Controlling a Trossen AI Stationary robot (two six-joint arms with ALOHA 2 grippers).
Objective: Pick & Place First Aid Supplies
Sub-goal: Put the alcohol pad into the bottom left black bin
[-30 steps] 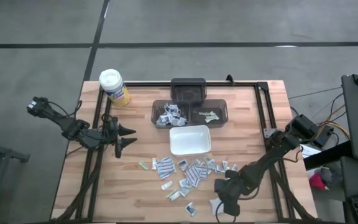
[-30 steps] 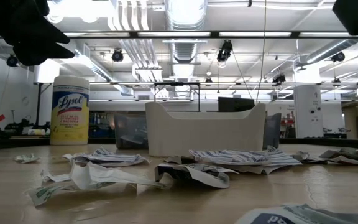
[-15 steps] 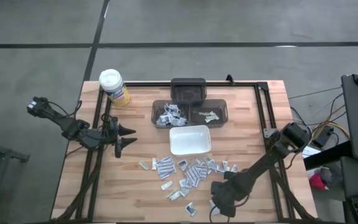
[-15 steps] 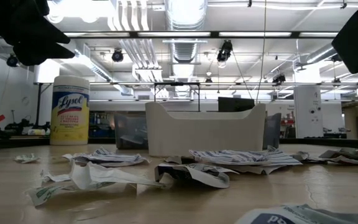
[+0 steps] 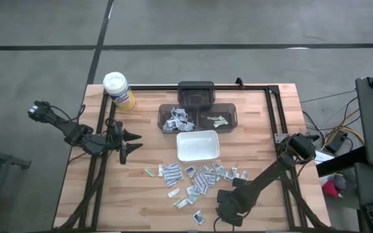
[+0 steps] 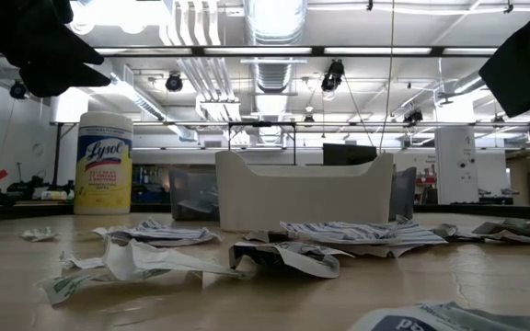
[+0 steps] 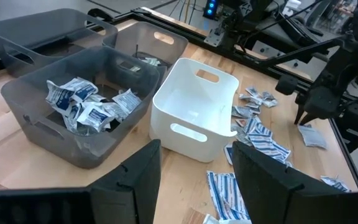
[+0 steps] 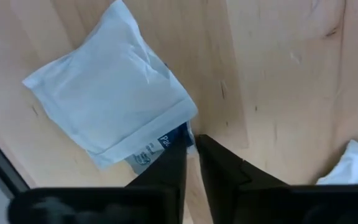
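Lying flat on the pale wooden table (image 5: 141, 194), one white packet (image 8: 110, 106) fills the right wrist view: a thin, soft-looking sealed pouch, roughly square, set cornerwise so its edges run diagonally across the wood grain, with a strip of blue print at the corner nearest the fingers. The right gripper (image 8: 190, 163) is down at the table's near edge, its two dark fingers drawn almost together on that printed corner; they look pinched on the packet's edge, and the packet is still flat on the wood. From above, this gripper (image 5: 220, 210) sits just right of the lowest packet of the loose scatter (image 5: 196, 178), a spread of small flat white and grey pouches with bluish stripes, lying at all angles near the table's front. Just behind them stands the white rectangular tray (image 5: 197, 145), smooth plastic with rounded corners and cut-out handles, its long axis across the table. Behind it are dark translucent bins (image 5: 199, 118); the left one holds a heap of crumpled white-and-blue packets (image 7: 86, 106), the right one a few greenish ones (image 5: 217, 121). A yellow canister with white lid (image 5: 118, 90) stands upright at the far left corner. The left gripper (image 5: 132, 142) hovers over the table's left side, its fingers about half open and holding nothing.
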